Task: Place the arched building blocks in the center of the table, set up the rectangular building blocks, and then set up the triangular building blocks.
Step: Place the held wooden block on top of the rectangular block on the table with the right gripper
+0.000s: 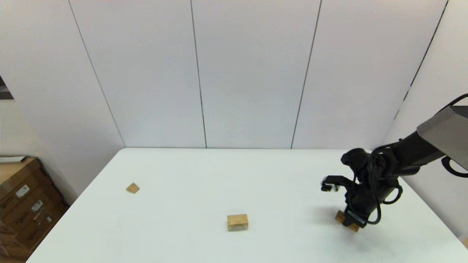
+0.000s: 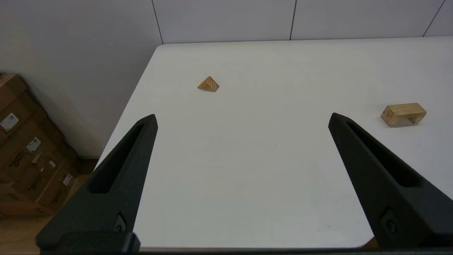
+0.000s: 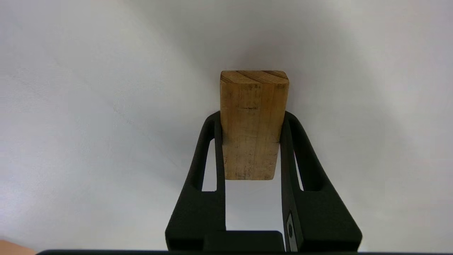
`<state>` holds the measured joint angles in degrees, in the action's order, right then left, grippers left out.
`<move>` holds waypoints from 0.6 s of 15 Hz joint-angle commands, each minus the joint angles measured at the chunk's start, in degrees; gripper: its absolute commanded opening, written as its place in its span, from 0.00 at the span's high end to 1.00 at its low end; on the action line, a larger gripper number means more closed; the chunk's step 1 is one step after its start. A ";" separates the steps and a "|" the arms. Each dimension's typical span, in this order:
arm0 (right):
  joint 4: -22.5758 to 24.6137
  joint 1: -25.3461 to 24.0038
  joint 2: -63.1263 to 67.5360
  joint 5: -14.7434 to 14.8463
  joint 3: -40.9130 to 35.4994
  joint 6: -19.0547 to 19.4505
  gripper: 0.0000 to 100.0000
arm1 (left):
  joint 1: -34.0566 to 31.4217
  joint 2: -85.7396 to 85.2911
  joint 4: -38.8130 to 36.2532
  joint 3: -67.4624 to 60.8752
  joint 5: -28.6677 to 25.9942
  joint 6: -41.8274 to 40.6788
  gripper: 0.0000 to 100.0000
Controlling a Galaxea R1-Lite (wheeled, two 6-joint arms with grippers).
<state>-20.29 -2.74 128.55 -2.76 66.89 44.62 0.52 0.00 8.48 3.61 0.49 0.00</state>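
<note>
Head view: the right gripper (image 1: pixel 351 222) is down at the right side of the white table (image 1: pixel 190 171), its black body pointing at the surface. Its fingers straddle the rectangular block (image 1: pixel 344 218), whose two ends stick out on either side of the gripper; the middle of the block and the fingertips are hidden behind the gripper body. The arched block (image 1: pixel 237 222) sits alone near the table's middle toward the near edge, well apart from the gripper. The triangular block (image 1: pixel 132 188) lies far off on the left side. The left arm is out of this view. Stacked cardboard boxes (image 1: pixel 22 208) stand on the floor to the left, cut off by the picture edge.

Left wrist view: the left gripper (image 2: pixel 242 118) hangs above the table's near-left area with its two black fingers (image 2: pixel 120 166) spread wide and nothing between them. Beyond it lies the triangular block (image 2: pixel 208 84) near the table's left edge, and the arched block (image 2: pixel 403 114) rests with its notch facing down.

Right wrist view: the right gripper (image 3: pixel 251 118) is closed onto the rectangular block (image 3: pixel 252 124), both fingers (image 3: pixel 208 148) pressed against its long sides. The block's far end juts past the fingertips. Whether the block rests on the table or is lifted off it cannot be told.
</note>
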 commanded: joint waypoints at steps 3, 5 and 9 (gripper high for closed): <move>-9.51 -20.46 -15.43 -1.55 8.61 -1.99 1.00 | 0.00 0.09 0.04 0.00 0.04 0.00 0.00; -12.41 -25.65 -14.29 -1.55 13.62 -2.08 1.00 | 0.00 0.09 0.04 0.00 0.04 0.00 0.00; -13.29 -33.47 -8.14 -1.20 20.30 -2.17 1.00 | 0.00 0.09 0.04 0.00 0.04 0.00 0.00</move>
<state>-32.85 -32.38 116.76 -4.13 83.24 42.22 0.55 0.00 8.46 3.61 0.52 -0.02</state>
